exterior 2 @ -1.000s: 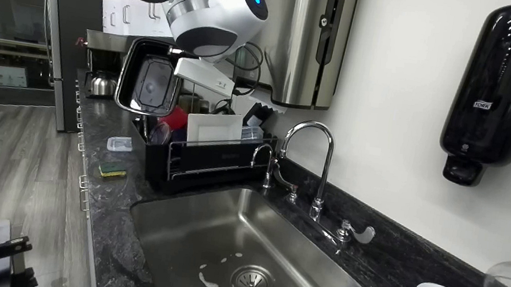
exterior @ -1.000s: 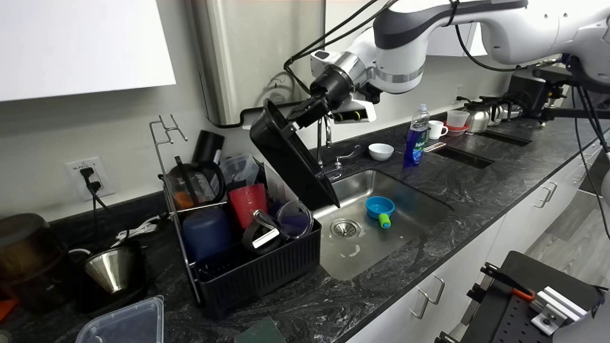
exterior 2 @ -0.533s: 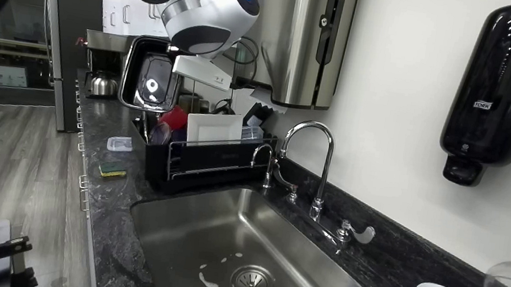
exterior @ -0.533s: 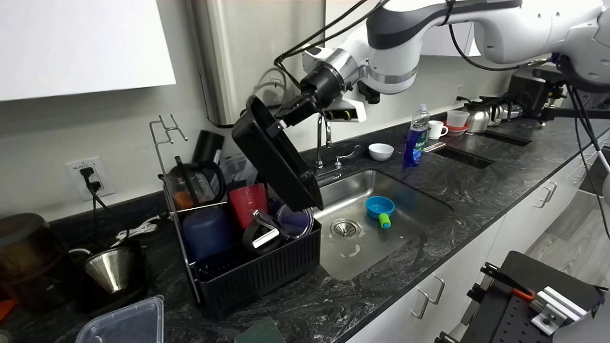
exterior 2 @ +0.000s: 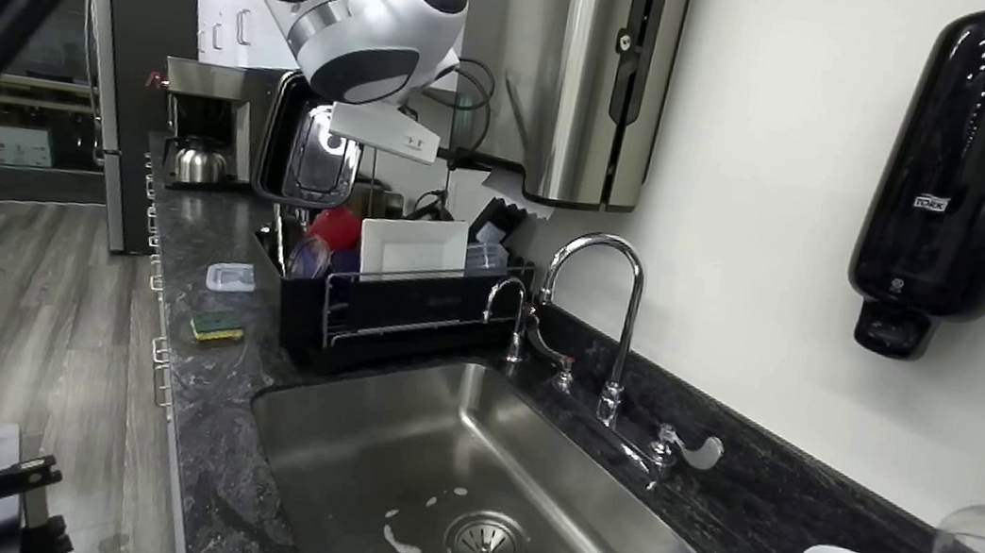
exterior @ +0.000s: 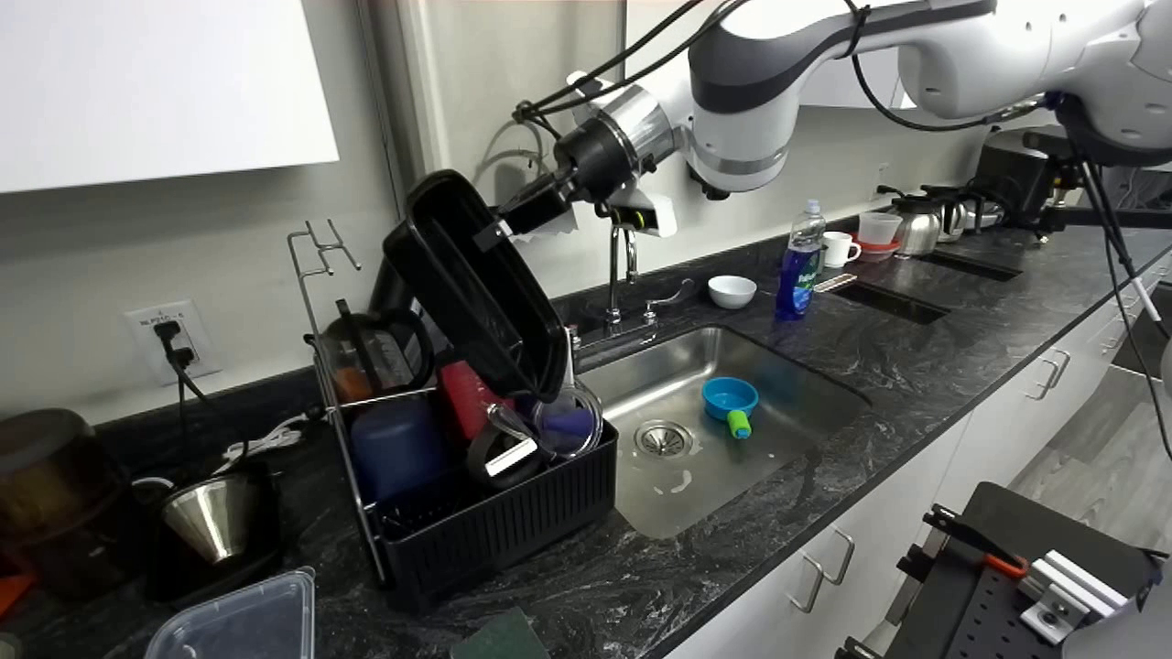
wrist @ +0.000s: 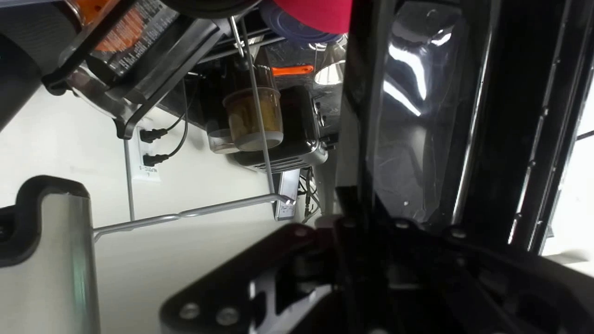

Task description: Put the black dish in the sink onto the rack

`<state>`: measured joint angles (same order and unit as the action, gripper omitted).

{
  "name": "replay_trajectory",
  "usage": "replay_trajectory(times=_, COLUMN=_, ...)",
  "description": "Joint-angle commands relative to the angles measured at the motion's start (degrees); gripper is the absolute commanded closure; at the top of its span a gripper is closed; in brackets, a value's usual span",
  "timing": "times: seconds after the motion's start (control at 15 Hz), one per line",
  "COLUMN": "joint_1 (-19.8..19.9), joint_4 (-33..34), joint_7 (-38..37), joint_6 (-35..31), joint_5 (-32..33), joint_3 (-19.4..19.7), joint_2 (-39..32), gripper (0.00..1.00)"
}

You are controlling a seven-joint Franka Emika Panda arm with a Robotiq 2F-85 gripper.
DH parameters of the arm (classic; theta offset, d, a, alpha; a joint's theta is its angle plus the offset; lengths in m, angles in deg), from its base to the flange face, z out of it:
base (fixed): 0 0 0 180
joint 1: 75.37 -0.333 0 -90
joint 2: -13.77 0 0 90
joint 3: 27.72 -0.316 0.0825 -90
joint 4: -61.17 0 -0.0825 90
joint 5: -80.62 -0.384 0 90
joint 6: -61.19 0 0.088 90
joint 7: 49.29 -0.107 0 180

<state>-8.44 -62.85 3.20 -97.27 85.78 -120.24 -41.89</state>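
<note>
Dark speckled countertop runs along a pale wall. The large black rectangular plastic dish hangs tilted above the black wire dish rack, its rim clenched in the jaws of the black gripper; whether it touches the red plastic cup, I cannot tell. Placement seems the step in hand: next, probably, lower it among the crowded wires and let go once supported. Beside the rack lies the stainless steel sink. Farther off, the black wall dispenser reads "TORK"; on the clear soap bottle, I can make out no brand.
</note>
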Motion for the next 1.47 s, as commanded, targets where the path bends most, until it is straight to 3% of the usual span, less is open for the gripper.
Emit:
replay_trajectory(times=0.0, joint_1=0.2, joint_4=-2.0, joint_7=-3.9, joint_6=-6.1, joint_5=2.0, joint_3=0.7, joint_2=3.7, gripper=0.98)
replay_trajectory(times=1.4, joint_1=0.2, joint_4=-7.0, joint_7=-28.7, joint_6=-29.3, joint_5=13.5, joint_3=5.5, joint_2=15.1, gripper=0.98)
